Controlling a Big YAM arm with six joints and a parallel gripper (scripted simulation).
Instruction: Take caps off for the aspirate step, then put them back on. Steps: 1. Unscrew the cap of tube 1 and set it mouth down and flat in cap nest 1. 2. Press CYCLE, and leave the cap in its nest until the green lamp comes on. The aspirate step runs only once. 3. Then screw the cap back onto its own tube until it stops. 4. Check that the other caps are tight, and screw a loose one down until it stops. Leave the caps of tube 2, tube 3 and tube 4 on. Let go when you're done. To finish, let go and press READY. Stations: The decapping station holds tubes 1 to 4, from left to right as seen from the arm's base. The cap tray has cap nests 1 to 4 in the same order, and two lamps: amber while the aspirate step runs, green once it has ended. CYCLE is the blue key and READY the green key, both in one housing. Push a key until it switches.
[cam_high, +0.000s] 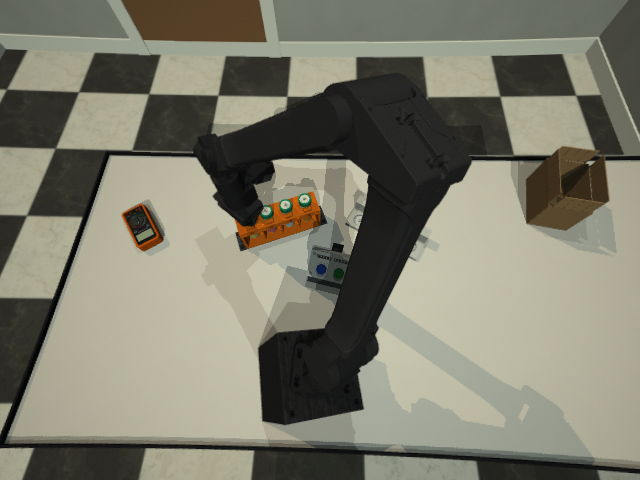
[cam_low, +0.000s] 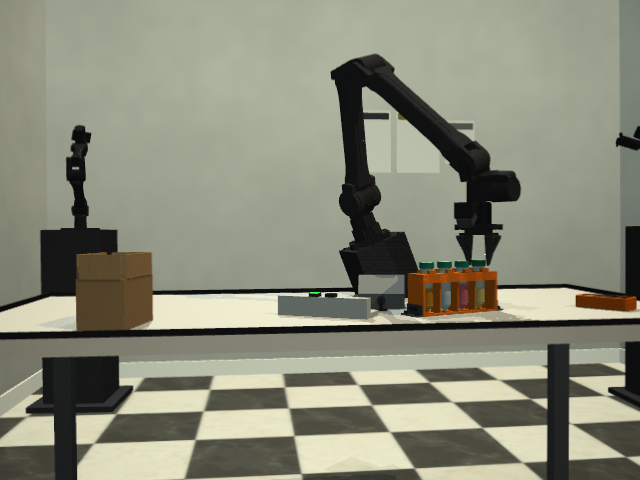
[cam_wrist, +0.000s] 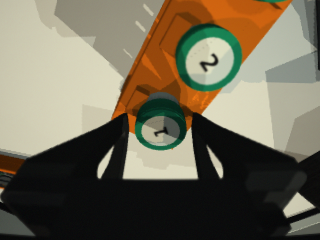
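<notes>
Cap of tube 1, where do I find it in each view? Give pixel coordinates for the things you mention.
Top: not visible, hidden by the arm.
Exterior: right of centre, rightmost green cap (cam_low: 478, 263).
Wrist: just below centre, marked 1 (cam_wrist: 160, 131).
Shared landmark: the orange rack (cam_high: 279, 233) (cam_low: 416, 294) (cam_wrist: 145, 75).
</notes>
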